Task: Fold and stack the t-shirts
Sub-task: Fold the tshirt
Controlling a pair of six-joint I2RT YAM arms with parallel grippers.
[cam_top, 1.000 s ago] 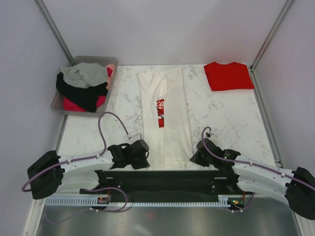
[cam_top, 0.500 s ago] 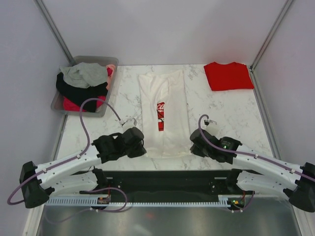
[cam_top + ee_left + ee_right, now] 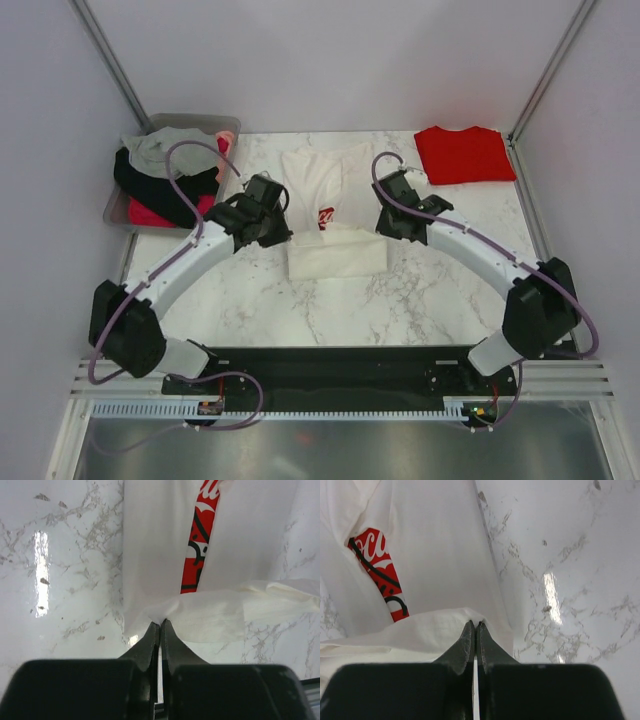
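Observation:
The cream-white t-shirt (image 3: pixel 335 205) with a red chest print (image 3: pixel 326 217) lies in the middle of the table, its lower part folded up over itself. My left gripper (image 3: pixel 283 232) is shut on the shirt's left hem corner (image 3: pixel 161 621). My right gripper (image 3: pixel 381 226) is shut on the right hem corner (image 3: pixel 475 622). Both hold the hem lifted above the shirt's middle, near the print (image 3: pixel 198 540) (image 3: pixel 379 572). The plain red t-shirt (image 3: pixel 463 154) lies folded at the far right corner.
A grey bin (image 3: pixel 127 215) at the far left holds a pile of grey, black and pink clothes. Marble table top (image 3: pixel 400 300) lies in front of the shirt. White walls and metal posts close in the sides and back.
Both grippers have carried the shirt's bottom hem away from the near edge toward the far side, folding the lower half up over the upper half. The arms are now stretched out.

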